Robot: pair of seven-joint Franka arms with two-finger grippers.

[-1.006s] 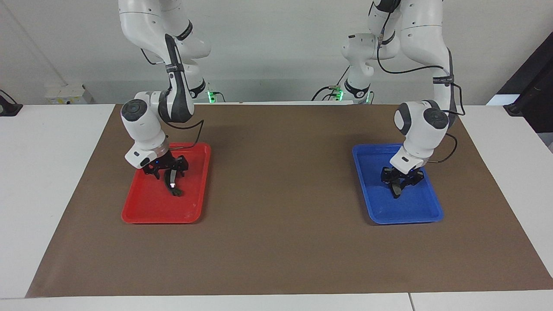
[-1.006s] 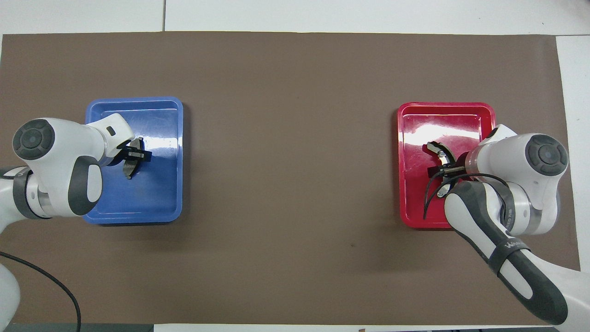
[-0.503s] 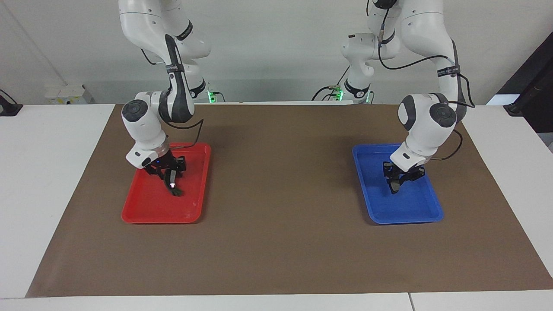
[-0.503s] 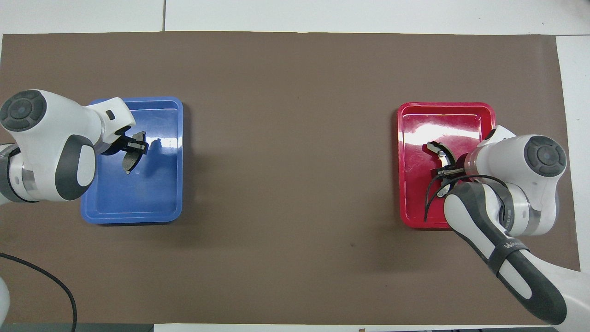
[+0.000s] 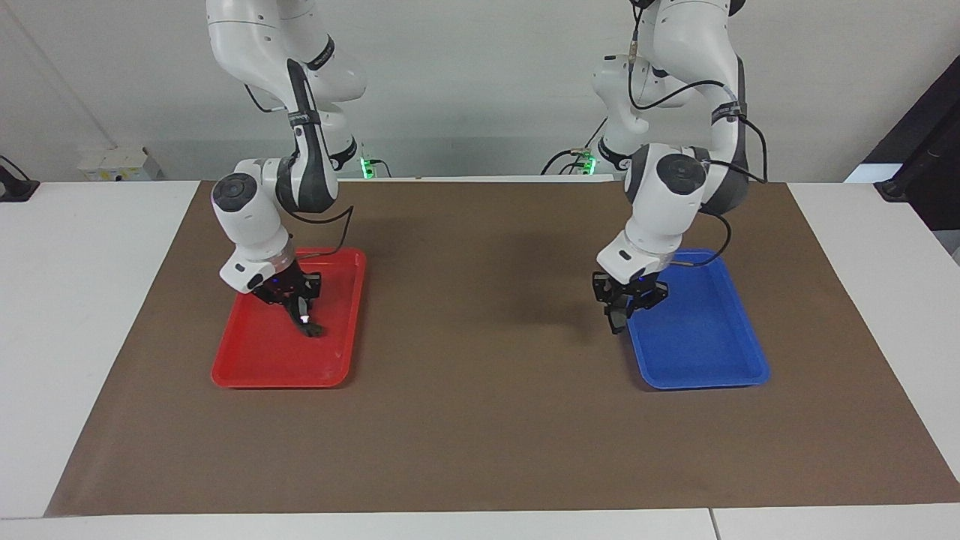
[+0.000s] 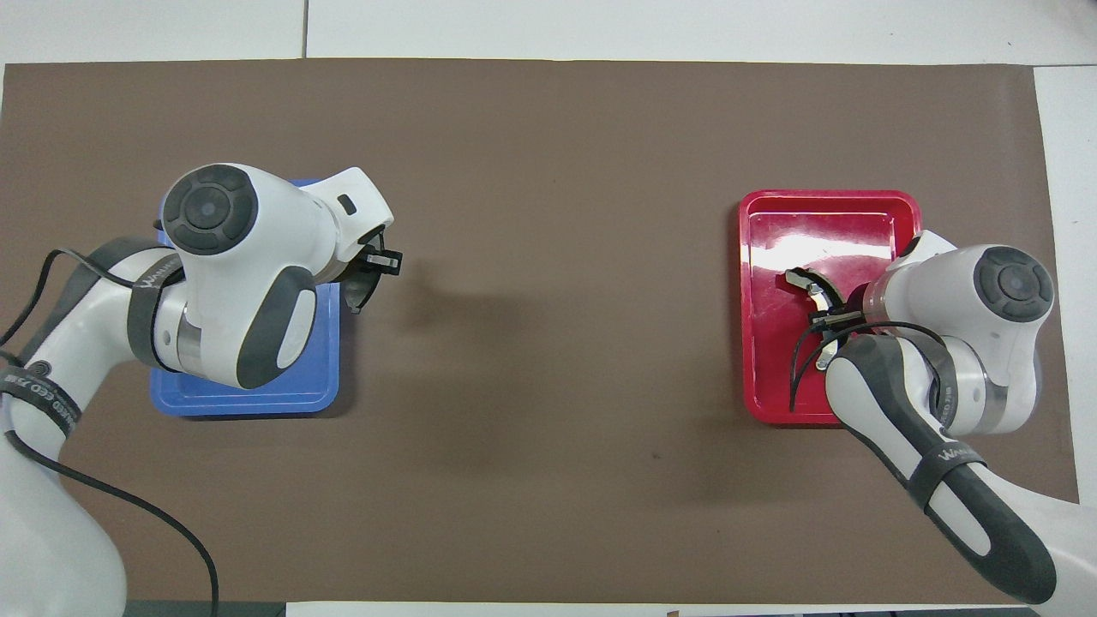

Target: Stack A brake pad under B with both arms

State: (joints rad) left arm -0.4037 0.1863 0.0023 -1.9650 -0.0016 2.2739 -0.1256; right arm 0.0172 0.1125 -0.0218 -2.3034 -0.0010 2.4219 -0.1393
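Left gripper [image 5: 619, 319] clamps A brake pad [image 5: 616, 322], raised over blue tray's [image 5: 705, 352] inner rim. Right gripper [image 5: 300, 304] grips B [image 5: 309, 325], low in red tray [image 5: 262, 364] at the right arm's end of the table.

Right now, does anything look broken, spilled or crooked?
Nothing stands out. The left gripper holds A brake pad over the blue tray's edge. The right gripper grips B, which rests in the red tray.

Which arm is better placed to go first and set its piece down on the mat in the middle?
Left. Its pincer holds the A brake pad raised over the blue tray's edge toward the mat's middle. The right pincer is low in the red tray, gripping B.
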